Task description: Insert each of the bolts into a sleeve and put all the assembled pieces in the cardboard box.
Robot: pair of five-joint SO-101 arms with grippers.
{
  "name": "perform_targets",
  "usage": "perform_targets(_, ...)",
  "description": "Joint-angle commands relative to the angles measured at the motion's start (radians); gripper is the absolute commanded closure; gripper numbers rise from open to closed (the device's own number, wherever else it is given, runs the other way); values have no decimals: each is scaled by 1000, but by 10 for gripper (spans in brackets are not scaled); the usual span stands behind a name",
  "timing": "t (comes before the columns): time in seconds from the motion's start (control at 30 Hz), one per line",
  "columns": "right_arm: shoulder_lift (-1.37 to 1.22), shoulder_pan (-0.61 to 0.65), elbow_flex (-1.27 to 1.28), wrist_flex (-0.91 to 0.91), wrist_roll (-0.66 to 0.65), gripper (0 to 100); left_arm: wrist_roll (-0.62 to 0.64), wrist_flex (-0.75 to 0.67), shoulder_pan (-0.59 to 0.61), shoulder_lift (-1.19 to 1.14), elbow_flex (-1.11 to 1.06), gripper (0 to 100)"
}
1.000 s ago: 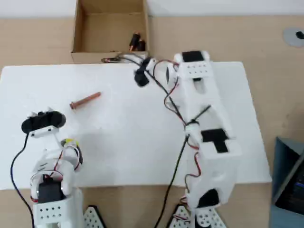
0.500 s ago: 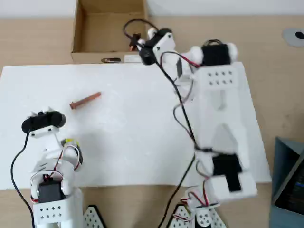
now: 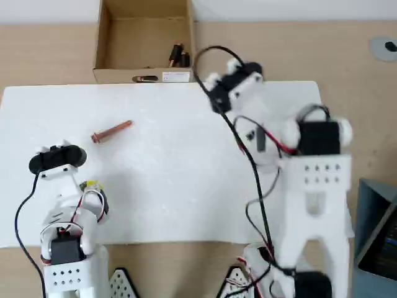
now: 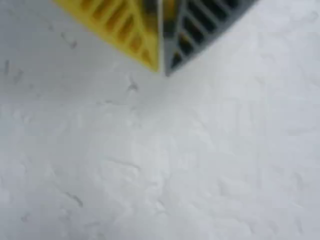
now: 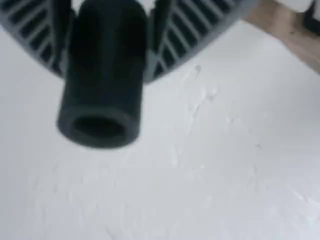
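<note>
A copper-coloured bolt [image 3: 111, 131] lies on the white mat [image 3: 161, 186], left of centre. The cardboard box [image 3: 102, 43] stands beyond the mat's far edge with dark assembled pieces [image 3: 178, 56] inside near its right wall. My right gripper [image 3: 220, 99] hangs over the mat's far right part, just off the box's near right corner. In the right wrist view it is shut on a black sleeve [image 5: 102, 75] whose hollow end points at the mat. My left gripper [image 4: 161, 67] is low over the mat at the near left, its yellow and grey fingertips shut together on nothing.
A small dark piece [image 3: 146, 78] lies along the box's front wall. A blue-grey case [image 3: 378, 236] stands at the right edge of the table and a grey disc [image 3: 384, 46] at the far right. The wooden table [image 3: 347, 56] surrounds the mat.
My right arm swung out to the box's near right corner, then drew back right over the mat. The left arm and the bolt have kept still.
</note>
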State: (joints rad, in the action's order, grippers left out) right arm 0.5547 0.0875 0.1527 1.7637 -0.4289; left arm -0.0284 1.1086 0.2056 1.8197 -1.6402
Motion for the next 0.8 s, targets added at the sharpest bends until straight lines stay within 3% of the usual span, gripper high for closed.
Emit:
perform_targets(0.0,111,-67,64,17,71,988,0,-15,5,7,44,998)
perform_targets(0.3,185,-265,186,17,173,988,2,-9,-18,-108,311,998)
perform_targets(0.43,186,-337,223,8,172,988,52,-8,-17,-374,503,998)
perform_targets(0.77,188,-426,251,3,172,988,338,192,-9,-1116,1037,998)
